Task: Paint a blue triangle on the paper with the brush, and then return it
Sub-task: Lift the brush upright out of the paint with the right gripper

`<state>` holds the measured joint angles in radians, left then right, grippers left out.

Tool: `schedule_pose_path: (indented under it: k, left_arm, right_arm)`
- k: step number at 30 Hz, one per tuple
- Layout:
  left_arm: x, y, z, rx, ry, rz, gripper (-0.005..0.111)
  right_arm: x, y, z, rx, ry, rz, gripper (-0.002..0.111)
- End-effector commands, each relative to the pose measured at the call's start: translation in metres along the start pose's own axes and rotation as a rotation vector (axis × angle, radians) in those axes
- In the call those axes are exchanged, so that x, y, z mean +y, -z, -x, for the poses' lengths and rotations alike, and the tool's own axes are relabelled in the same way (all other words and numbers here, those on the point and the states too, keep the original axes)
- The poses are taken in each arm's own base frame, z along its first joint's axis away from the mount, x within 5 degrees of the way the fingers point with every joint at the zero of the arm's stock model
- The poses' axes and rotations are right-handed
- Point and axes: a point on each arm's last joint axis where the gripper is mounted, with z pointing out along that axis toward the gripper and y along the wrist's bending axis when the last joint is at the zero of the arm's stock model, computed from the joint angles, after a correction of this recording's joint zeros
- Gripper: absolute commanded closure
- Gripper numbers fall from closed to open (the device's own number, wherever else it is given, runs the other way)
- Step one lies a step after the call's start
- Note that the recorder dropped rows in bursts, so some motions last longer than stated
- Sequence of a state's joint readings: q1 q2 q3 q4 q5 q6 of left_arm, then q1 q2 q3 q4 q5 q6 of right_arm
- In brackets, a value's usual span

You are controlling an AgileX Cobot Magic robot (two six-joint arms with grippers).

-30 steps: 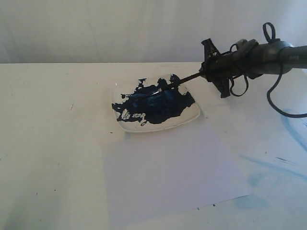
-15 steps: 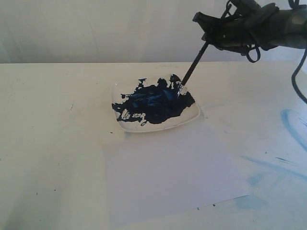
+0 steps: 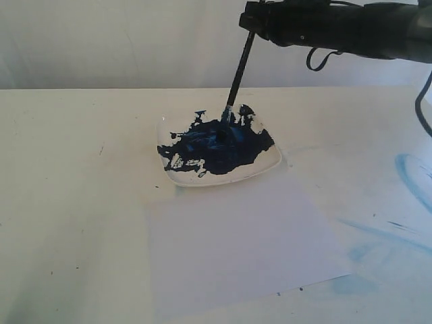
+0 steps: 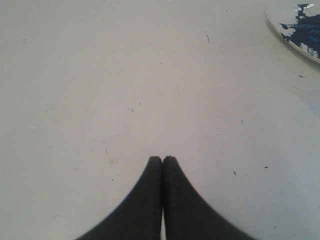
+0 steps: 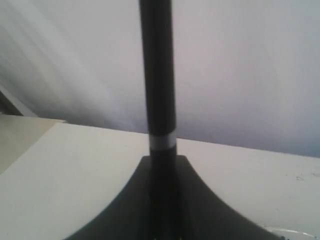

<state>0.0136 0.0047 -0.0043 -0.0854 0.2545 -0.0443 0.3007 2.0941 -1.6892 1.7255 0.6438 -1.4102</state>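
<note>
My right gripper [image 3: 251,23] hangs high over the table's back, shut on the brush [image 3: 237,71]. The black handle stands almost upright, its silver band [image 3: 228,111] low and its bristle tip resting in the dark-blue paint [image 3: 223,145] of the square white dish [image 3: 273,163]. In the right wrist view the brush [image 5: 157,75] runs straight out from between my right gripper's [image 5: 162,160] fingers. The paper [image 3: 243,250] lies in front of the dish, plain white; the blue triangle is not painted yet. My left gripper [image 4: 162,158] is shut, empty, over bare table beside the dish [image 4: 274,26].
Pale-blue smears [image 3: 413,177] and a faint blue patch [image 3: 361,255] mark the cream tabletop right of the paper. A white wall rises behind the table's far edge. Dangling black cables [image 3: 317,59] hang under the right arm.
My right gripper rose and swung left, tipping the brush from a low slant to nearly upright. The bristle tip stayed in the dish's paint. The paper has not changed.
</note>
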Motion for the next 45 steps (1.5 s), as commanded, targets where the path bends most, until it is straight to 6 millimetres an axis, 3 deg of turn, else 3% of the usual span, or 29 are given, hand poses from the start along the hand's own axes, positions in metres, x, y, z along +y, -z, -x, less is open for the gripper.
schedule_pose_path:
  k: [1,9,19,26,36,45]
  left_arm:
    - [0.0,0.0,-0.001,0.0,0.002,-0.005,0.107]
    - [0.0,0.0,-0.001,0.0,0.002,-0.005,0.107]
    - [0.0,0.0,-0.001,0.0,0.002,-0.005,0.107]
    - [0.0,0.0,-0.001,0.0,0.002,-0.005,0.107]
    - [0.0,0.0,-0.001,0.0,-0.006,-0.001,0.107]
    - [0.002,0.001,0.014,-0.17,-0.006,0.016,0.107]
  right_arm:
    - [0.007,0.003,0.005,-0.018,0.151,0.065,0.108]
    - [0.01,0.004,0.007,-0.022,0.148,0.079,0.108]
    - [0.028,0.012,0.017,-0.054,0.359,0.19,0.108]
    - [0.042,0.041,0.036,-0.102,0.397,0.377,0.108]
    - [0.051,0.087,0.056,-0.142,0.425,0.465,0.108]
    - [0.053,0.091,0.056,-0.141,0.422,0.462,0.108]
